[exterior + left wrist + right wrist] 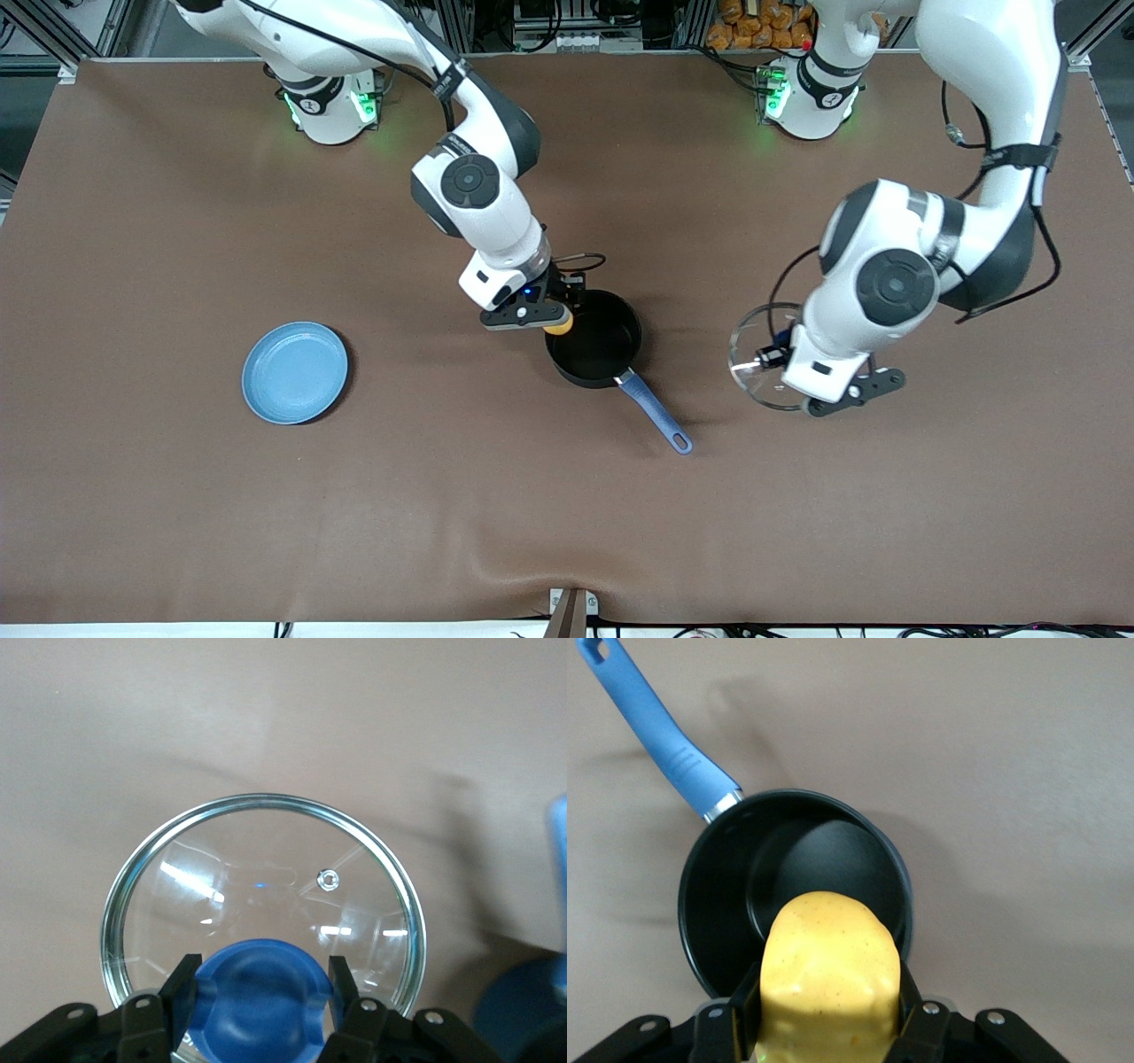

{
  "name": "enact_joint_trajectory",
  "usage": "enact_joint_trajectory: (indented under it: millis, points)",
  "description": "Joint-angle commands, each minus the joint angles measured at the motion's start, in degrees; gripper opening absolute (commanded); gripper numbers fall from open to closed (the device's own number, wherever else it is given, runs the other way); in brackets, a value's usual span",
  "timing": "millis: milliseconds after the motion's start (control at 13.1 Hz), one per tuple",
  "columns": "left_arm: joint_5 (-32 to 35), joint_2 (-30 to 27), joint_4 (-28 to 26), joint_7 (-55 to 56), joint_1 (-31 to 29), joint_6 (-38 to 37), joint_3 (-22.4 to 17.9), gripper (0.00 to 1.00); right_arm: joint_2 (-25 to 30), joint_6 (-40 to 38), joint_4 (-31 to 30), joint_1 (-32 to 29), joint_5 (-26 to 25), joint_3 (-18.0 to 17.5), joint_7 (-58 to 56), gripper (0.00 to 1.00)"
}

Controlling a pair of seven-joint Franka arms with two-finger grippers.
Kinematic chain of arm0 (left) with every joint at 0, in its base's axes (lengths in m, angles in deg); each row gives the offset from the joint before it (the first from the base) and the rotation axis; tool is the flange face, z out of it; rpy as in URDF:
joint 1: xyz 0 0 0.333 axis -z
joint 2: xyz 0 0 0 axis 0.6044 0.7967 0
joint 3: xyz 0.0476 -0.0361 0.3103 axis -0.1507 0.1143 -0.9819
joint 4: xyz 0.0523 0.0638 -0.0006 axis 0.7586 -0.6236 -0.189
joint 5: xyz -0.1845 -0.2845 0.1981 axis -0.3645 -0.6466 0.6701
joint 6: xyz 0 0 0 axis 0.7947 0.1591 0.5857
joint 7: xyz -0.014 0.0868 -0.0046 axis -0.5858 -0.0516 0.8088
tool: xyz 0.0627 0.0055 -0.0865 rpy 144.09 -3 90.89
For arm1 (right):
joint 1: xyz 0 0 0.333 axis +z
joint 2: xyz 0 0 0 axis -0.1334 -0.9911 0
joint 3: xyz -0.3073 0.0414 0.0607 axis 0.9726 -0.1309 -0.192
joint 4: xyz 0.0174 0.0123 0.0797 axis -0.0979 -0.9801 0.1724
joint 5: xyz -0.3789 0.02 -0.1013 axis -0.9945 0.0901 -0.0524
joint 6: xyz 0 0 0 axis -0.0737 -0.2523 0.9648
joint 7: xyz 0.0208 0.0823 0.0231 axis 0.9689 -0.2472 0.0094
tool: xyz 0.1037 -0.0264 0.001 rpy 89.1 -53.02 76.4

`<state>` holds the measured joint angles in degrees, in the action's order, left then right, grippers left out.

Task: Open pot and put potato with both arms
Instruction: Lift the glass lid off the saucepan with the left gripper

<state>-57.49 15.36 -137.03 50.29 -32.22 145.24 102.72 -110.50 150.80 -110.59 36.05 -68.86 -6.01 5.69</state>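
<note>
The pot (595, 341) sits open near the middle of the table (177, 496), its blue handle (656, 413) pointing toward the front camera. The right gripper (551, 316) hangs over the pot's rim, its fingers (744, 1010) pinching the potato (829, 970) above the black inside. Toward the left arm's end, the left gripper (780, 354) holds the glass lid (266, 895) up over the table, fingers (182, 992) clamped on the blue knob (261, 992). A light-blue plate (295, 372) lies toward the right arm's end.

Right claw (551, 312) holds potato (559, 324) over open pot (595, 340).
</note>
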Motion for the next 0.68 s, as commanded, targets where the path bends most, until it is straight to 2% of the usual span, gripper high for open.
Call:
enact_joint_trajectory:
  millis: [0, 228, 380, 609]
  points:
    - [-0.76, -2.35, -6.49, -3.77, -3.45, 4.98, 0.72, 0.00, -5.69, 1.21, 7.41, 2.28, -3.63, 0.92, 2.65, 0.00]
    - [-0.67, -3.93, -16.75, -9.40, -8.90, 17.16, 1.34, 0.00, -9.29, 2.35, 11.74, 4.65, -5.91, 2.50, 3.01, 0.00]
    - [-0.67, -4.90, -23.44, -12.21, -10.93, 25.36, 1.25, 0.00, -11.14, 4.02, 11.75, 5.97, -6.45, 3.38, 3.10, 0.00]
    - [-0.14, -6.75, -31.01, -13.02, -12.00, 32.84, 1.16, 0.00, -14.57, 6.83, 12.10, 7.73, -6.36, 3.82, 3.18, 0.00]
